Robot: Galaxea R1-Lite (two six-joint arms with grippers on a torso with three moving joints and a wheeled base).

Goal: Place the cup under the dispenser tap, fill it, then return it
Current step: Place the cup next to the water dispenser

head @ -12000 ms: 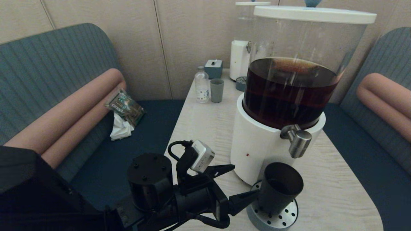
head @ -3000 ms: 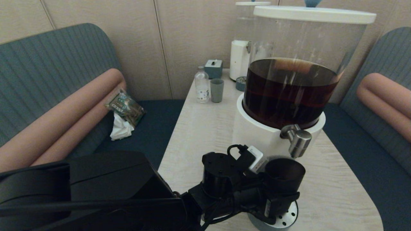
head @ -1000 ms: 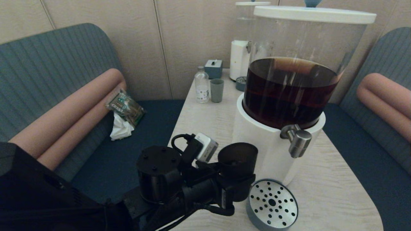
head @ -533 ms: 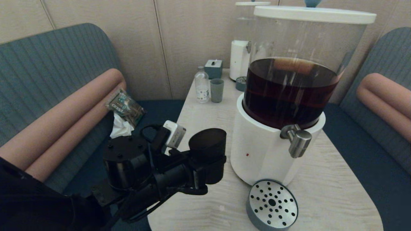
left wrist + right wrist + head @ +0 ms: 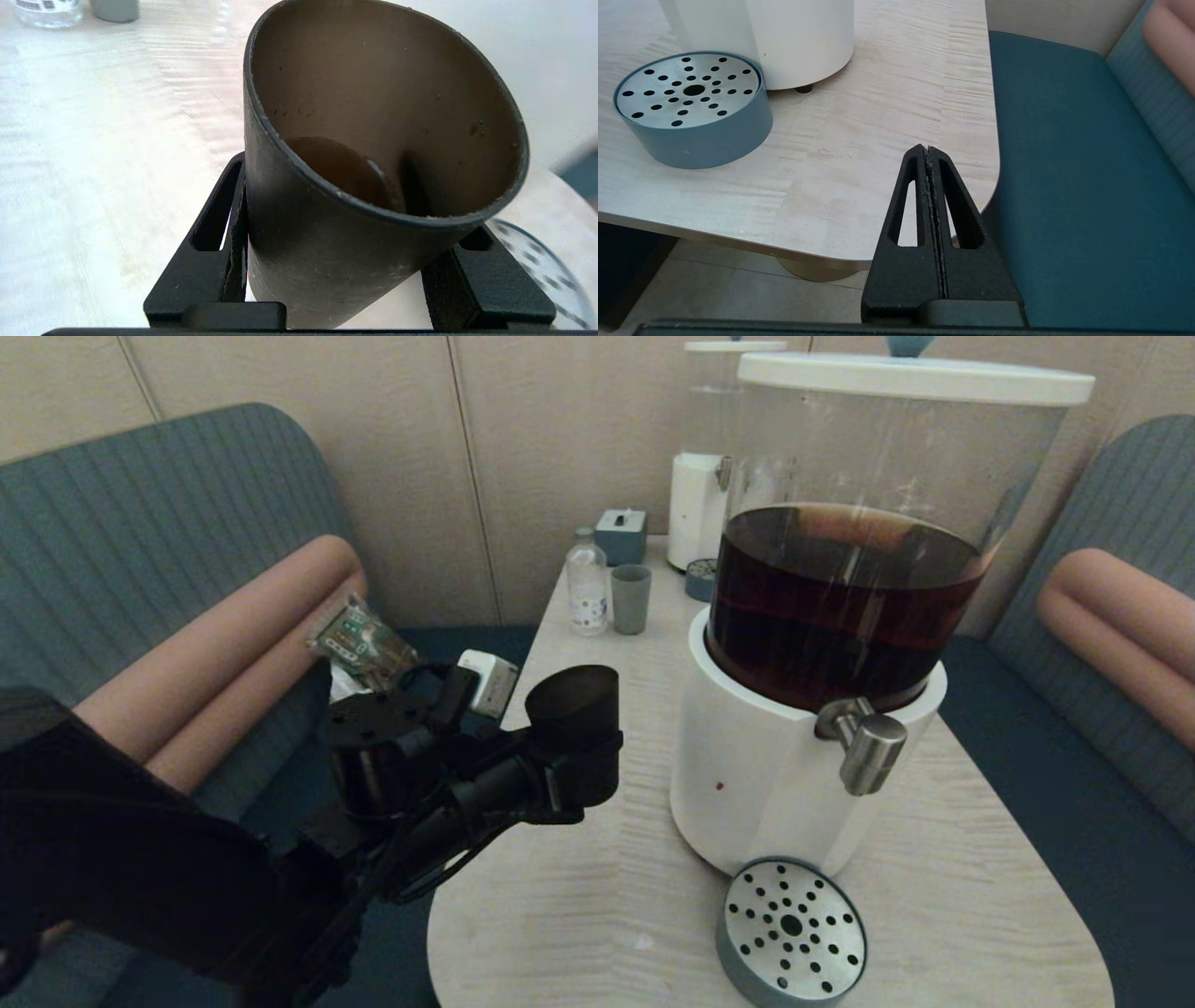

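Note:
The matte black cup [image 5: 571, 723] hangs upright above the left part of the table [image 5: 597, 905], well left of the big dispenser's white base [image 5: 747, 784]. My left gripper [image 5: 579, 782] is shut on its lower wall. In the left wrist view the cup [image 5: 299, 261] fills the frame between the two black fingers [image 5: 210, 252]; a dark brown round patch shows at its bottom. The brushed-steel dispenser tap [image 5: 870, 749] sticks out over the round perforated drip tray [image 5: 792, 930], which is bare. My right gripper [image 5: 929, 154] is shut and empty by the table's near right corner.
At the far end of the table stand a small grey-green cup [image 5: 631, 599], a clear bottle [image 5: 587, 590], a blue-grey box [image 5: 621, 535] and a smaller white dispenser [image 5: 695, 509]. A packet and tissue [image 5: 359, 663] lie on the left bench.
My left gripper has lifted the cup off the drip tray under the tap and carried it left and farther along the table, still shut on it.

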